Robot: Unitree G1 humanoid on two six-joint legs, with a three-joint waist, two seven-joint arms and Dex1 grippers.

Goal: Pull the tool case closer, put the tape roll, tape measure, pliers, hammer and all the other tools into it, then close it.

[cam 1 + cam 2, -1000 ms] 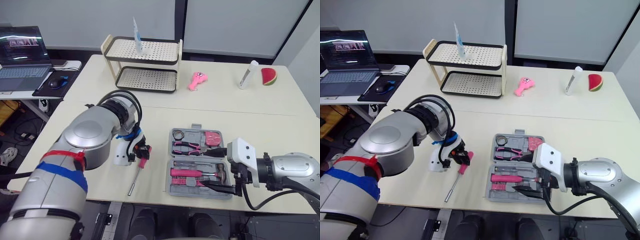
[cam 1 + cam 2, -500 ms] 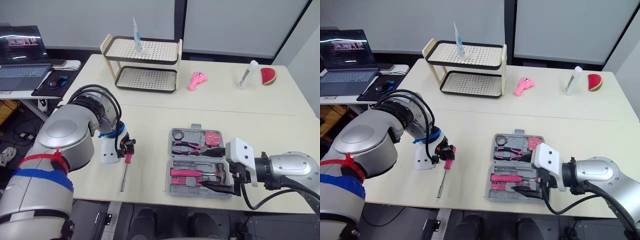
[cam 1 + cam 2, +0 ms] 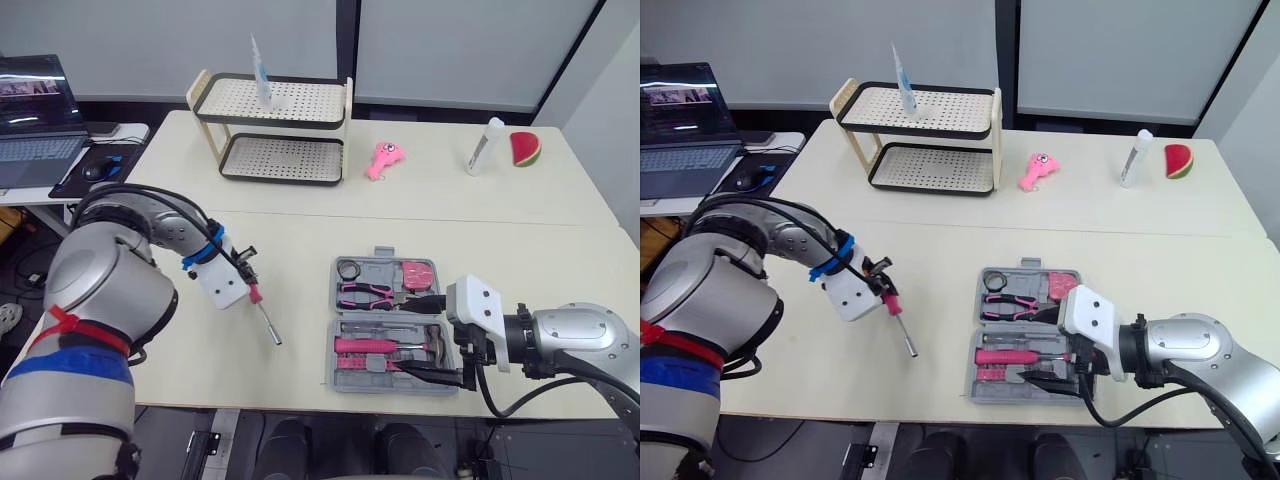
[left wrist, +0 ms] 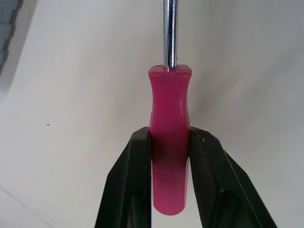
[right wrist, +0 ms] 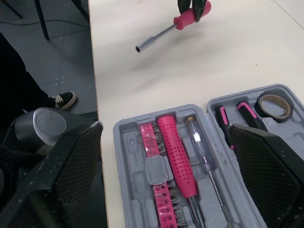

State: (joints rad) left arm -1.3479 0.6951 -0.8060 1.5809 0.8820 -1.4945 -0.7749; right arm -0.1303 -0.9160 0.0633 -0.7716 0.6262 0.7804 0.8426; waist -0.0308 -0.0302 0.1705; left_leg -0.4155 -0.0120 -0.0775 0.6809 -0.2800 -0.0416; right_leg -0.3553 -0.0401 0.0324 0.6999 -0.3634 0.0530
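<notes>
Two grippers work over the cream table (image 3: 300, 225). Nearest, at the front edge, is the R gripper (image 3: 408, 334). Its fingers are spread wide w/ nothing held, one at the case's near-right corner and the other farther back over its right side. Can't tell if they touch the case.

Btwn those fingers lies the grey tool case (image 3: 332, 350), open flat near the table's front edge, both halves facing up.
- Near half: hammer (image 3: 372, 345) w/ pink grip lying lengthwise, head toward the R gripper. Also a pink bit strip (image 5: 148, 142) & a clear-handled tester screwdriver (image 5: 199, 142).
- Far half: pliers (image 3: 362, 292) w/ pink-black grips, tape roll (image 3: 347, 269) in the far-left corner, pink tape measure (image 3: 418, 273) far-right.

Left of the case & well apart from it is the L gripper (image 3: 249, 287). Its black fingers (image 4: 137, 180) are clamped on the pink handle of a nut driver (image 4: 169, 109). The steel shaft slants down toward the case. Can't tell whether the hollow tip touches the table.

Farther back, left to right:
- Two-tier rack (image 3: 285, 160) w/ perforated shelves, a white-blue tube (image 3: 259, 68) upright on the top one.
- Pink toy (image 3: 381, 160).
- White bottle (image 3: 482, 146), w/ a watermelon slice (image 3: 522, 148) just beside it.

Far left on a side desk are a laptop (image 3: 30, 110), open, & a mouse (image 3: 97, 171).
</notes>
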